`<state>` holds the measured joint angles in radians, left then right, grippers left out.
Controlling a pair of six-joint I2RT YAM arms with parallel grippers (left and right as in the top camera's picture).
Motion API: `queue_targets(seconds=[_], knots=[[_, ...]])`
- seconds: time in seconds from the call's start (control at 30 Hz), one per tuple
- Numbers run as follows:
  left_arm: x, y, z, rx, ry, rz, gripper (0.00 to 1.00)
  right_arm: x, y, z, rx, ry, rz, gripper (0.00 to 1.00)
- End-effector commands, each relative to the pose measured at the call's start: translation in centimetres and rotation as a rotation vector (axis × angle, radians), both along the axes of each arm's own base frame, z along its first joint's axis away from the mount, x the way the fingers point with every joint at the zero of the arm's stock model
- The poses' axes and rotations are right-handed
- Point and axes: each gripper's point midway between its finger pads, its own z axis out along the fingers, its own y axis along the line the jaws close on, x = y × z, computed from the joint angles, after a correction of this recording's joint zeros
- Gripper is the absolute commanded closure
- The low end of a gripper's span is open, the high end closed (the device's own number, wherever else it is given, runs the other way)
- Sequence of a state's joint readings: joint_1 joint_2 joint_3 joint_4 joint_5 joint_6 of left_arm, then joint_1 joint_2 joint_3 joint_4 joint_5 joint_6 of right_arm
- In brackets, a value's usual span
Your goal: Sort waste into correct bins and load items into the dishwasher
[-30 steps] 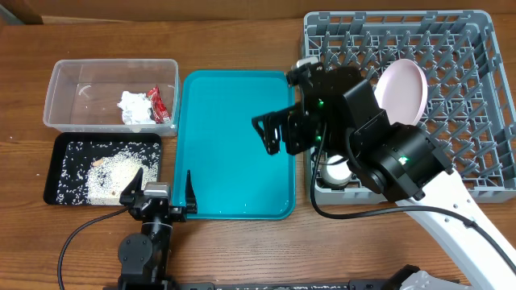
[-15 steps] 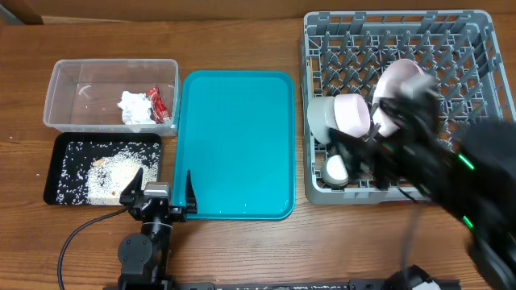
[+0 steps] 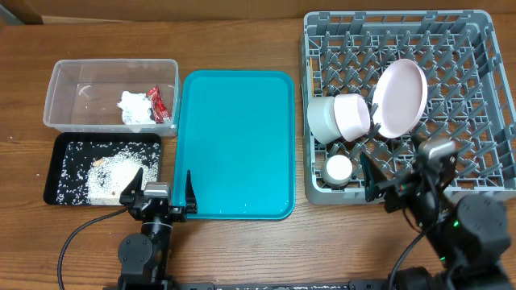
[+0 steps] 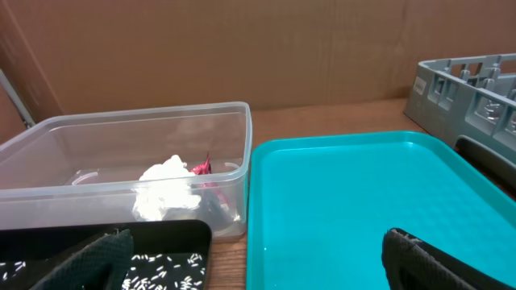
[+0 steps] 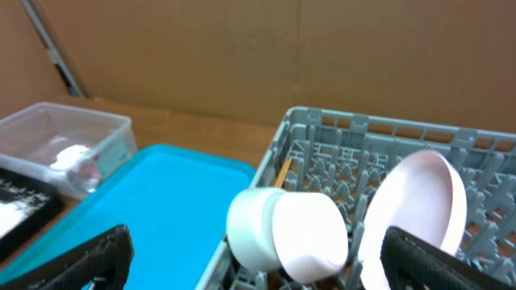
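The grey dish rack [image 3: 484,97] holds a grey-rimmed bowl [image 3: 339,118] on its side, a pinkish-white plate [image 3: 399,98] standing on edge, and a small white cup [image 3: 339,169]. My right gripper [image 3: 395,176] is open and empty, above the rack's front part. In the right wrist view the bowl [image 5: 290,229] and plate [image 5: 415,209] lie between its fingers [image 5: 262,259], and a wooden chopstick [image 5: 282,171] pokes up in the rack. The clear tub [image 3: 72,76] holds the tissue [image 3: 135,106] and red wrapper [image 3: 157,102]. My left gripper [image 3: 160,189] is open and empty. The large white plate is in view.
A black tray [image 3: 60,161] with rice grains sits in front of the tub. A bare teal tray [image 3: 234,137] lies between the bins and the rack. In the left wrist view, the gripper [image 4: 256,259] straddles the black tray's corner and the teal tray's edge [image 4: 339,201].
My right arm has pulled back from over the rack's left side to the table's front right. The bowl now shows resting in the rack. The left arm has not moved.
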<state>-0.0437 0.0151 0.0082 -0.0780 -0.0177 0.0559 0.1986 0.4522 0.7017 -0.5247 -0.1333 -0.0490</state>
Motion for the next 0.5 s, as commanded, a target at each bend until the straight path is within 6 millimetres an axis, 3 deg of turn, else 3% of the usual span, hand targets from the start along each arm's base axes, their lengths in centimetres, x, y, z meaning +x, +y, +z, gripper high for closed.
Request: queue_targets(seconds=[0.0, 0.13, 0.47], knots=[[0.0, -0.1, 0.1, 0.01, -0.008, -0.007, 0.0, -0.7, -0.7, -1.9, 0.007, -0.055, -0.02, 0.0], [0.0, -0.1, 0.1, 0.011, -0.008, -0.007, 0.0, -0.8, -1.2, -5.1, 0.018, -0.121, -0.044, 0.0], [0.0, -0.1, 0.1, 0.011, -0.008, -0.007, 0.0, -0.1, -1.1, -10.2, 0.037, -0.215, -0.027, 0.0]])
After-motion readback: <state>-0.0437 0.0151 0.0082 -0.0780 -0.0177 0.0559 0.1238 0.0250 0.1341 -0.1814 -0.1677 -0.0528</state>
